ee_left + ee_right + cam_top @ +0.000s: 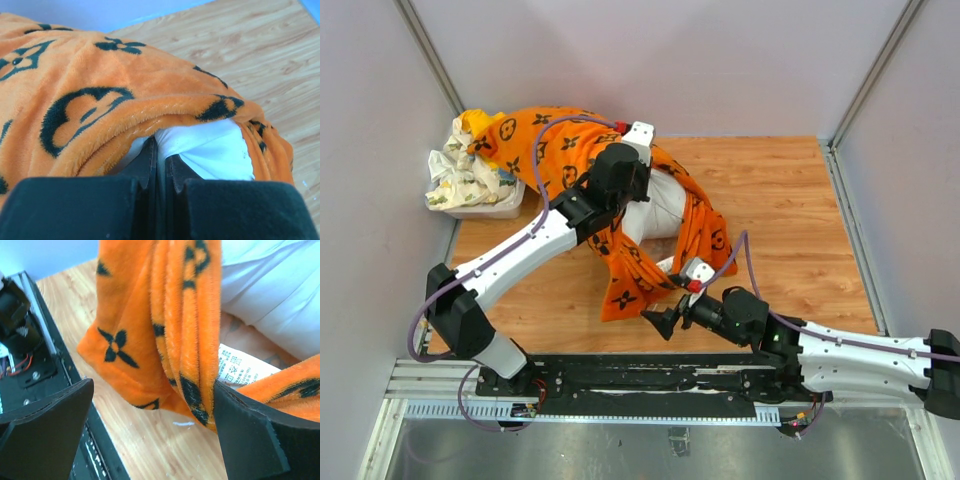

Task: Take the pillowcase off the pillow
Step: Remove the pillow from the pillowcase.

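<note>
Left jaws pinch one pillow [215, 150], right jaws wide (one pillowcase [75, 75])

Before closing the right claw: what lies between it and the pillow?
Right wrist view: folds of the pillowcase hang between the open right claw and the pillow, plus a white printed label.

On the wooden table [790, 220], a far-left bin [488, 209] holds a floral cloth [456, 172] and a yellow cloth [476, 122].
</note>
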Motion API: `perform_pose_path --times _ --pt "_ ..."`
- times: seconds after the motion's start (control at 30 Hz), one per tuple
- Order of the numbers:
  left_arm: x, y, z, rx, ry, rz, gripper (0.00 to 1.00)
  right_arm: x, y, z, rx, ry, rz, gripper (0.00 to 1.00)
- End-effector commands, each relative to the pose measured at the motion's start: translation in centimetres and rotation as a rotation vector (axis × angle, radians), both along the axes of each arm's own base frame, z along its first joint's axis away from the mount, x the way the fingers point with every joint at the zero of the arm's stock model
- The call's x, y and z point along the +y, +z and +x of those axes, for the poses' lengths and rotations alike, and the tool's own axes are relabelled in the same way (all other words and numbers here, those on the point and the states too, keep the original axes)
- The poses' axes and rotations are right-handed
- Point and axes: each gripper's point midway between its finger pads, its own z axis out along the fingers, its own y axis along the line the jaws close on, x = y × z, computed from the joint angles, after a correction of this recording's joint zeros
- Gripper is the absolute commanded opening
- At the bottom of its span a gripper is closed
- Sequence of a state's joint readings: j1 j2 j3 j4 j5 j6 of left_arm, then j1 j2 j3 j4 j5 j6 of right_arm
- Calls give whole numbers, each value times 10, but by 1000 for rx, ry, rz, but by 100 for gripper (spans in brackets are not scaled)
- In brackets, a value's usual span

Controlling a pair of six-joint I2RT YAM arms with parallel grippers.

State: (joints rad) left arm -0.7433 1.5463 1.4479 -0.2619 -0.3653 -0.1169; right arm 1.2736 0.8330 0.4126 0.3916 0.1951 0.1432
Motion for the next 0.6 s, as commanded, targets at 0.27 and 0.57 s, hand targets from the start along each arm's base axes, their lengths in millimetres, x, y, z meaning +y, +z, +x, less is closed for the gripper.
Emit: perform_pose_path --times 0.27,0.57 --pt "1 82 1 -235 23 -265 0 -6 59 64 -6 -62 48 98" --pt "-22 79 -26 -316 -220 -267 0 34 61 55 45 109 34 98"
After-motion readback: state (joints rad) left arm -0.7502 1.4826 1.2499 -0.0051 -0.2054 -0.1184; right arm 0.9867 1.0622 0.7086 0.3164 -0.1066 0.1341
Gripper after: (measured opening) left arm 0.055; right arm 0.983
